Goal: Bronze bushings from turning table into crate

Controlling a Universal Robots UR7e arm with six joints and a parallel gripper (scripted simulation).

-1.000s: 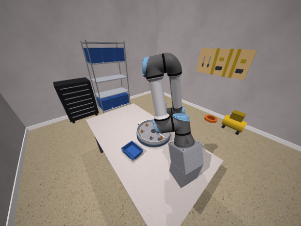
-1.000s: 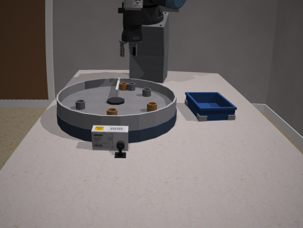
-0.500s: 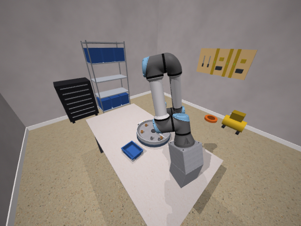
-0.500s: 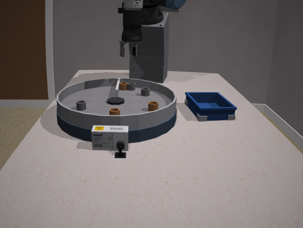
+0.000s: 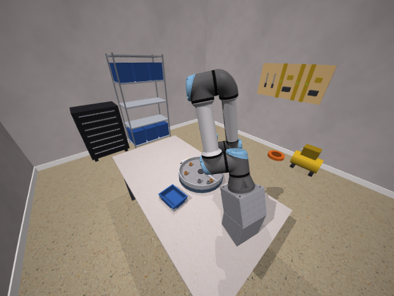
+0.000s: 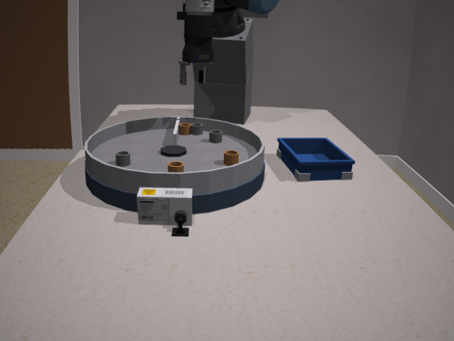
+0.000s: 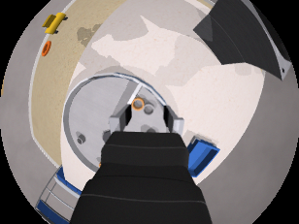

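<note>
Sitting on the pale speckled tabletop [image 6: 234,278], the round grey turning table [image 6: 110,172] is carrying three bronze bushings [image 6: 231,156] and three steel ones [image 6: 122,158]; the shallow blue crate [image 6: 332,168] is waiting just beside it. Above, the hand [image 6: 190,75] is hanging spread, holding nothing. Each bronze sleeve is looking stiff, smooth and probably slippery, so gripping across its outer wall seems best.

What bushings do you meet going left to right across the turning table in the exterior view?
Steel bushing → bronze bushing → bronze bushing → steel bushing → steel bushing → bronze bushing.
</note>
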